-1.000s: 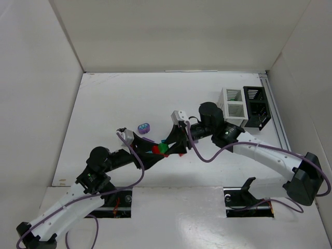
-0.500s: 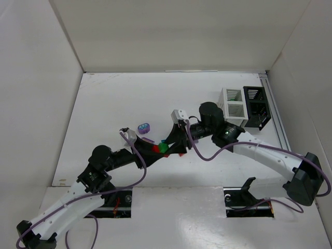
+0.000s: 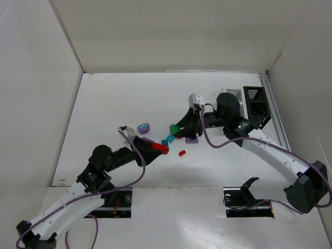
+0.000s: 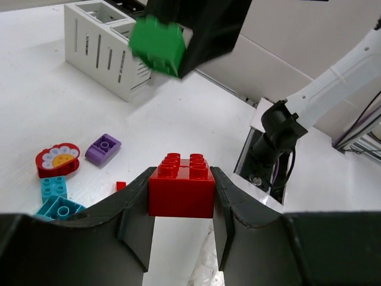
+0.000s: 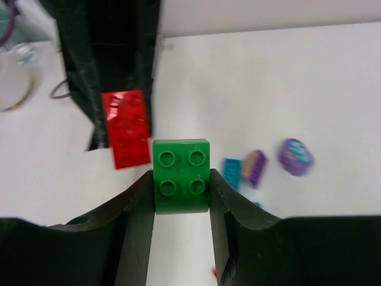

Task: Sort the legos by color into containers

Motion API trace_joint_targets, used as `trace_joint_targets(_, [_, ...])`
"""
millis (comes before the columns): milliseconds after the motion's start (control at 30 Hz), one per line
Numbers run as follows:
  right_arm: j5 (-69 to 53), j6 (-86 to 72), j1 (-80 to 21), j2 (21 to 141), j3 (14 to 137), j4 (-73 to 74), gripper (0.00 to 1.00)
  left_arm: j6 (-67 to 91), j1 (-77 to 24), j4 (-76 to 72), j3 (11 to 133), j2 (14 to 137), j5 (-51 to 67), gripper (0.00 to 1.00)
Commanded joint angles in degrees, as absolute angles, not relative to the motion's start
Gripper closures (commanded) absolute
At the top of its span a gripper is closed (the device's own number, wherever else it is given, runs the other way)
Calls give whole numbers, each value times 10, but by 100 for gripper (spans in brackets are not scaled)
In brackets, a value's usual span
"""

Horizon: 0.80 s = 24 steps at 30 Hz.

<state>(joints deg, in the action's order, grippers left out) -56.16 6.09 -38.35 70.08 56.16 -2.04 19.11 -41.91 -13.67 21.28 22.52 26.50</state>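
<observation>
My left gripper (image 3: 158, 148) is shut on a red brick (image 4: 181, 185) and holds it well above the table. My right gripper (image 3: 175, 128) is shut on a green brick (image 5: 181, 174), up and to the right of the red one and apart from it. Teal bricks (image 3: 167, 140), a purple brick (image 3: 192, 139) and a tiny red piece (image 3: 182, 153) lie between the grippers. A round purple piece (image 3: 144, 127) lies to the left. The white bin (image 4: 104, 50) and black bin (image 3: 257, 106) stand at the far right, the white one partly hidden by my right arm.
A red flower-shaped piece (image 4: 57, 159) lies by the teal bricks (image 4: 53, 196). White walls enclose the table on three sides. The right arm's purple cable (image 3: 207, 142) hangs near the loose bricks.
The green and red bricks were together between the two grippers. My right gripper has moved up and right with the green brick; my left gripper keeps the red brick.
</observation>
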Motion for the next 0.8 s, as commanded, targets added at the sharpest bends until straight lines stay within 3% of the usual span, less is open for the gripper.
trace_joint_targets(0, [-577,69,-324,660,563,-52,78,209,-419,-147,220,224,231,100])
trace_joint_targets(233, [-550,80,-176,660,558,-39,78,261,-419,-141,231,257,143,100])
trace_joint_targets(367, [-397,140,-109,683,608,55,77,305,-419,-101,265,302,41,98])
trace_joint_targets(533, [-52,183,-103,750,726,216,77,333,-419,-28,333,415,-67,98])
trace_joint_targets(767, [52,190,-73,849,814,229,76,320,-408,-28,404,526,-83,99])
